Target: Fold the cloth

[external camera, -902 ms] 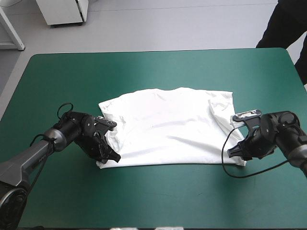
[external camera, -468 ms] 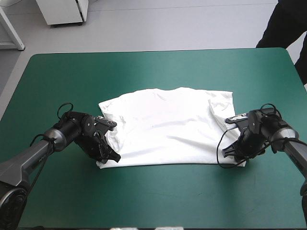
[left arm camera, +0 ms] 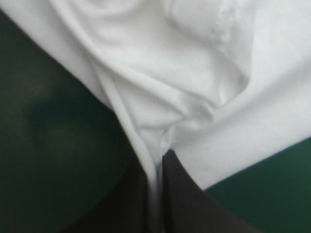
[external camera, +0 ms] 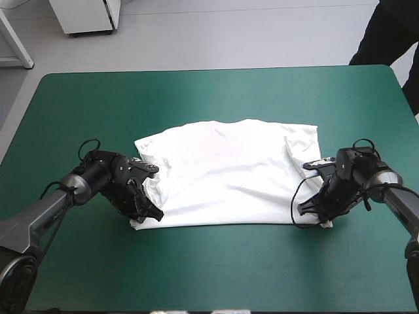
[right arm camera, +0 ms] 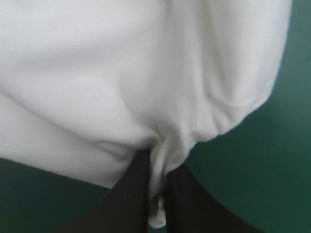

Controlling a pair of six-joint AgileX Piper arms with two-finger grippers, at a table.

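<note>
The white T-shirt lies folded in a broad flat rectangle at the middle of the teal-green table. My left gripper sits low at its near left corner, shut on the T-shirt. In the left wrist view, white cloth bunches into a pleat that runs down between the black fingers. My right gripper sits at the near right corner, shut on the T-shirt. In the right wrist view a fold of cloth is pinched between the fingers.
Bare teal-green cover surrounds the shirt on every side, with wide room toward the far edge and the front.
The right gripper came down and closed on the shirt's near right corner. The left gripper has barely moved.
</note>
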